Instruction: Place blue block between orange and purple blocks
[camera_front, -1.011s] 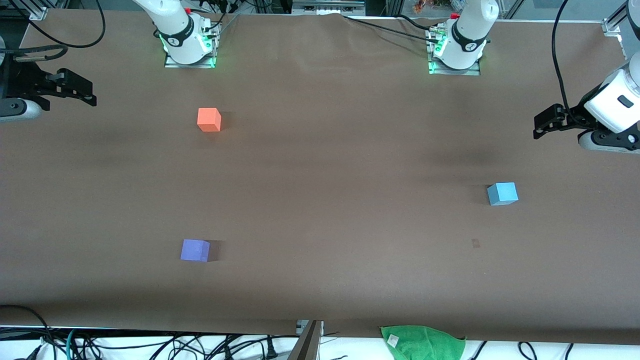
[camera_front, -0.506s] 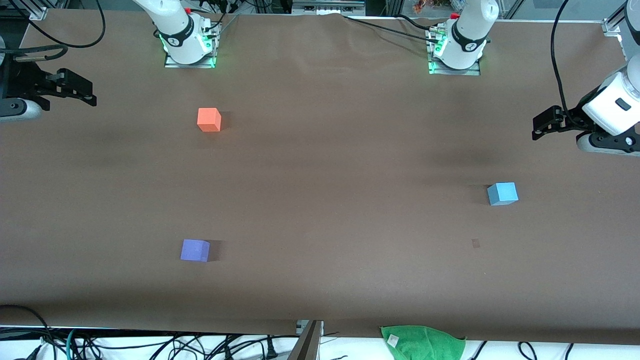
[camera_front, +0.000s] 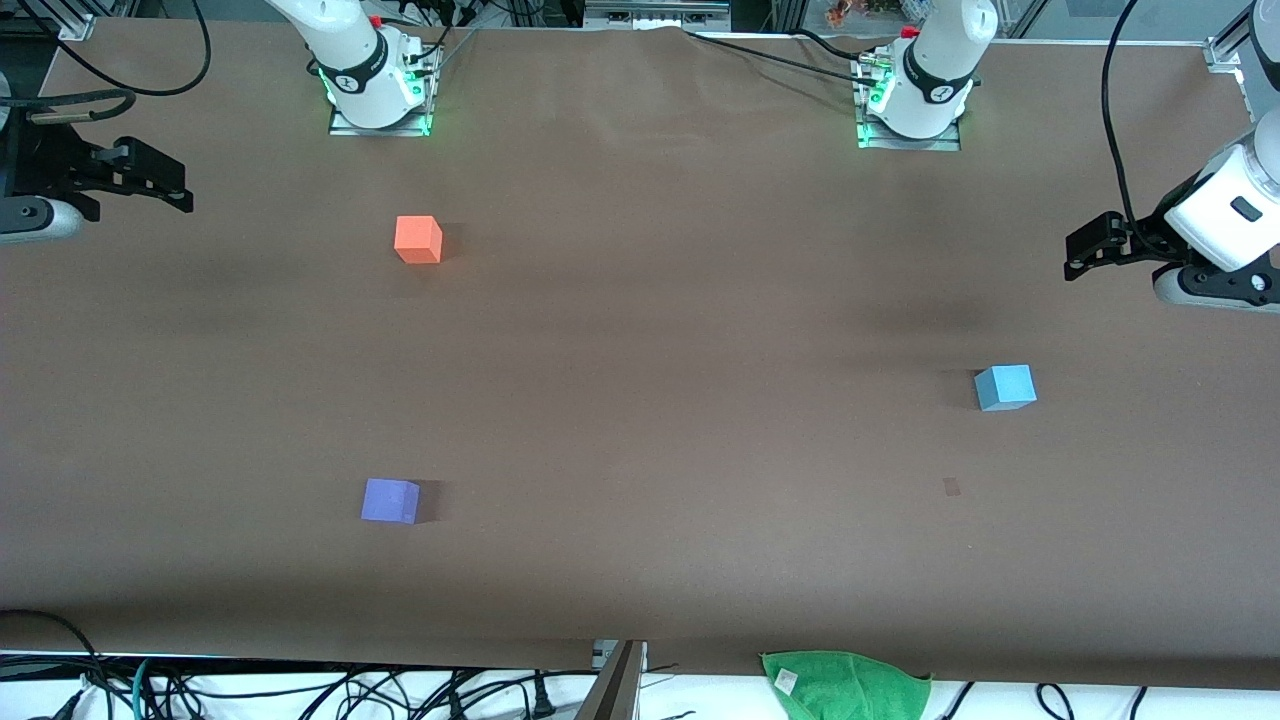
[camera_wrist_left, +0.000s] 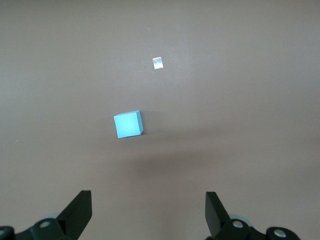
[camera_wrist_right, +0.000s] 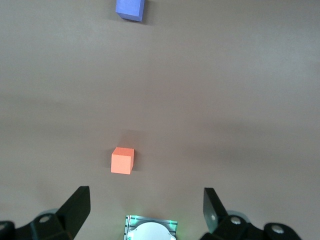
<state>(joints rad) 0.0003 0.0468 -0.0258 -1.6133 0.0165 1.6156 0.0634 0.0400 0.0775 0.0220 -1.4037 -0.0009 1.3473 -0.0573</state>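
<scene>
The blue block (camera_front: 1005, 387) sits on the brown table toward the left arm's end; it also shows in the left wrist view (camera_wrist_left: 128, 124). The orange block (camera_front: 418, 240) sits near the right arm's base, and the purple block (camera_front: 390, 500) lies nearer the front camera, in line with it. Both show in the right wrist view, the orange block (camera_wrist_right: 122, 160) and the purple block (camera_wrist_right: 131, 8). My left gripper (camera_front: 1078, 255) (camera_wrist_left: 148, 215) hangs open and empty above the table's end, off to the side of the blue block. My right gripper (camera_front: 180, 190) (camera_wrist_right: 146, 207) waits open and empty at the table's other end.
A green cloth (camera_front: 845, 685) lies over the table's front edge. A small tape mark (camera_front: 951, 487) (camera_wrist_left: 157, 63) sits on the table near the blue block. The right arm's base (camera_front: 378, 85) (camera_wrist_right: 150, 231) and the left arm's base (camera_front: 912, 100) stand along the back edge. Cables hang below the front edge.
My left arm has stayed still at the table's end. The three blocks and the right arm have not moved.
</scene>
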